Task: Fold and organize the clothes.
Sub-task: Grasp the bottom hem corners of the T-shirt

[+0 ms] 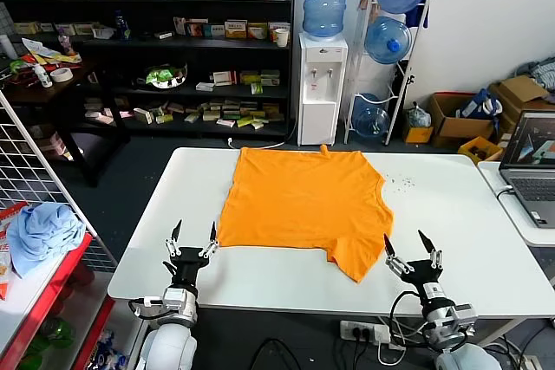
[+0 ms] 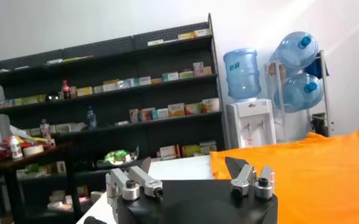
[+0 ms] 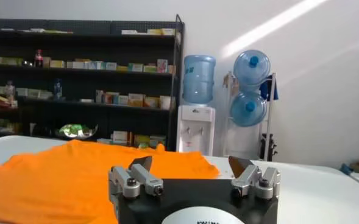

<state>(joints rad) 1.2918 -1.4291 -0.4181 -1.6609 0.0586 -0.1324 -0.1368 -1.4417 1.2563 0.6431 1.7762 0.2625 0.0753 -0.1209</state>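
Currently pre-fold: orange T-shirt flat on white table (no fold visible). Left gripper, right gripper spread, empty, at near edge. Next: grasp near hem corner and sleeve.

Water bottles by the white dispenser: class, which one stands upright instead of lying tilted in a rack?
The water bottle sitting on top of the white dispenser; it alone stands upright, while the others lie tilted in the rack beside it.

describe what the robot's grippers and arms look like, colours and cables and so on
The left gripper and right gripper match: two thin, dark, pointed fingers on silver metal knuckles with black bolts, mounted on a black base. Below sit grey-and-black wrists and rounded white arm shells, with black cables looping beside each wrist.
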